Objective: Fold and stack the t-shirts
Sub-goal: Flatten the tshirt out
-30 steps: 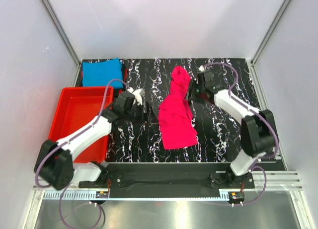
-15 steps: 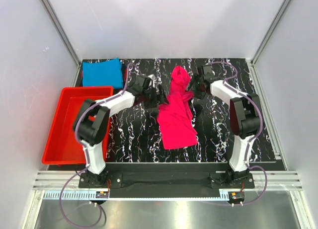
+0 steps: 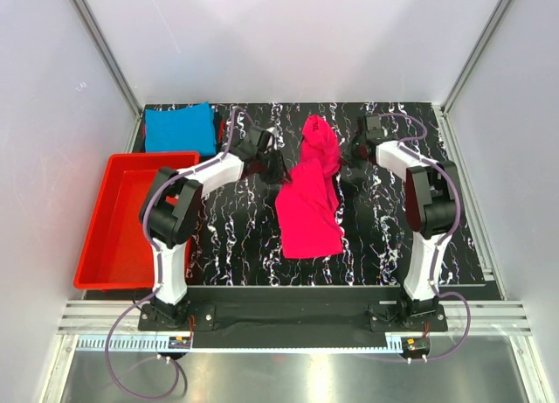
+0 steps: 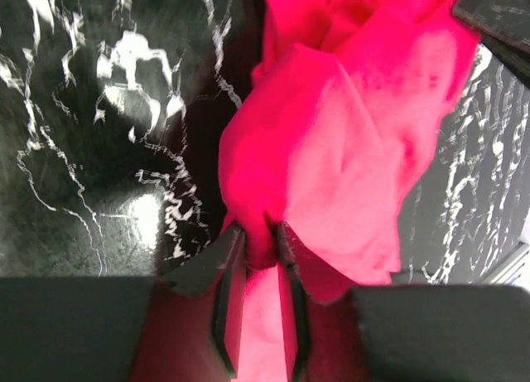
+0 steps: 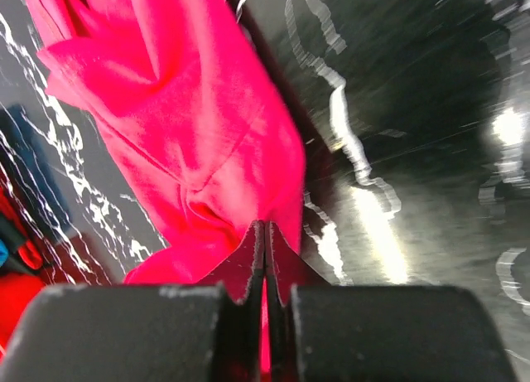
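Observation:
The magenta-pink t-shirt [image 3: 310,206] lies crumpled lengthwise in the middle of the black marbled table, its far end bunched up. My left gripper [image 3: 278,170] is at the shirt's left edge, its jaws pinching a fold of pink cloth [image 4: 331,150] between them [image 4: 258,233]. From the other side, my right gripper [image 3: 344,163] has the shirt's right edge; there the jaws stand nearly together with a thin layer of the shirt [image 5: 182,108] caught between the tips [image 5: 265,226]. The turquoise-blue t-shirt [image 3: 180,129] lies folded flat at the far left corner.
A red plastic tray [image 3: 105,246] stands at the left, near the front of the table. The enclosure's white walls and metal posts border the table [image 3: 393,237] on three sides.
The left arm came down to the pink shirt's left edge. Both grippers, open earlier, have closed on the pink shirt; its upper part has bunched slightly.

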You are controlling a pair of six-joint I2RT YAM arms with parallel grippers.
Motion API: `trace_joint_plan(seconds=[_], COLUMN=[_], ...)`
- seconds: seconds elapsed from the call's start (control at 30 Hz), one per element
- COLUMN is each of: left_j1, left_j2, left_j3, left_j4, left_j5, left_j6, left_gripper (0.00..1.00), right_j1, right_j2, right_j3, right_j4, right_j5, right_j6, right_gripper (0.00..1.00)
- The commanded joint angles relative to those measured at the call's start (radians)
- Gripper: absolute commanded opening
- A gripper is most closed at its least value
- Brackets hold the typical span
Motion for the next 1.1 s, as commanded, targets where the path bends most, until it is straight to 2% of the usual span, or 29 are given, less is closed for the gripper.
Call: trace_joint_plan(seconds=[0.0,0.13,0.17,0.27,0.3,0.33,0.47,0.5,0.53,0.6,0.63,0.7,0.83,0.93,1.07], left_j1=[0.008,0.008,0.008,0.006,0.006,0.006,0.006,0.006,0.006,0.0,-0.017,-0.049,-0.182,-0.267,-0.362], left_j2=[-0.072,-0.121,-0.13,-0.179,-0.21,-0.225,-0.288,-0.299,-0.305,-0.32,-0.325,-0.321,-0.256,-0.265,-0.362], left_j3=[0.114,0.156,0.162,0.15,0.129,0.118,0.04,0.0,-0.026,-0.11,-0.135,-0.181,-0.137,-0.148,-0.295], left_j4=[-0.074,-0.166,-0.178,-0.195,-0.194,-0.191,-0.143,-0.088,-0.051,0.025,0.103,0.191,0.161,0.058,0.067], left_j5=[-0.062,-0.076,-0.07,-0.041,-0.038,-0.035,-0.009,0.014,0.042,0.131,0.155,0.198,0.193,0.058,-0.118], left_j6=[0.062,0.116,0.122,0.133,0.134,0.133,0.121,0.119,0.115,0.093,0.072,0.052,0.087,0.163,0.216], left_gripper=[0.26,0.23,0.16,0.12,0.02,0.0,0.0,0.22,0.31,0.34,0.39,0.42,0.46,0.46,0.46], right_j1=[-0.047,-0.063,-0.063,-0.063,-0.063,-0.063,-0.063,-0.063,-0.063,-0.063,-0.063,-0.063,-0.063,-0.063,-0.063], right_j2=[-0.133,-0.281,-0.333,-0.42,-0.439,-0.46,-0.604,-0.627,-0.649,-0.715,-0.741,-0.814,-0.893,-0.905,-0.914], right_j3=[0.023,0.012,0.004,-0.034,-0.055,-0.068,-0.19,-0.256,-0.291,-0.414,-0.459,-0.583,-0.675,-0.64,-0.605], right_j4=[-0.01,-0.068,-0.073,-0.116,-0.148,-0.166,-0.19,-0.187,-0.187,-0.176,-0.168,-0.139,-0.134,-0.177,-0.183], right_j5=[0.018,0.096,0.096,0.09,0.091,0.104,0.087,0.076,0.047,0.026,0.003,-0.011,0.039,0.052,0.056], right_j6=[-0.048,-0.126,-0.136,-0.159,-0.162,-0.162,-0.142,-0.137,-0.125,-0.11,-0.091,-0.077,-0.068,-0.097,-0.106], right_gripper=[0.0,0.0,0.0,0.0,0.0,0.0,0.0,0.0,0.0,0.0,0.0,0.0,0.0,0.0,0.0])
